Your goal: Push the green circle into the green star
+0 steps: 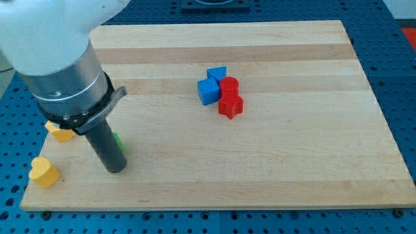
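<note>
My dark rod comes down at the view's left, and my tip (116, 169) rests on the wooden board (260, 169) near its bottom left. A small sliver of a green block (119, 141) shows just right of the rod, mostly hidden behind it; I cannot tell its shape. No second green block shows; the arm's large body covers the board's left part.
A yellow heart-shaped block (44, 172) lies at the board's bottom left corner. Another yellow block (60, 133) sits partly under the arm. Two blue blocks (208, 91) (217, 73) and two red blocks (229, 85) (230, 104) cluster near the board's middle.
</note>
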